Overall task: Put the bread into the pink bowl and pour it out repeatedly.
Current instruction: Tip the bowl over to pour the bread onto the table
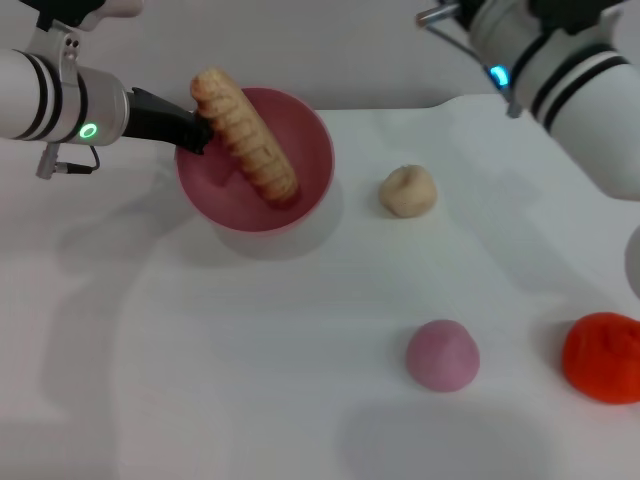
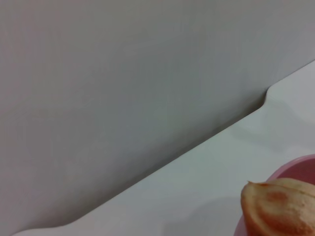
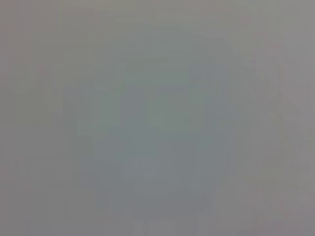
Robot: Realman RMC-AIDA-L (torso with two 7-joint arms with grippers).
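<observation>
Pink glossy round plastic bowl (image 1: 300, 150) held tilted at near rim by left gripper (image 1: 196, 132), fingers clamped on rim. Orange-and-cream striped ridged bread (image 1: 245, 135) lies inside, long axis slanting away from gripper, upper end just beside fingers. Right gripper out of view.

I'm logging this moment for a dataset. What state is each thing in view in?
Striped orange-and-cream ridged bread loaf: lying slanted in the bowl, one end above the rim.
Glossy pink plastic bowl: tilted, held at its rim.
Left gripper: at the bowl's rim.
Right gripper: out of view, arm raised at the far right.
Round beige bun, pink dome-shaped lump, red lump: resting on the white table.
</observation>
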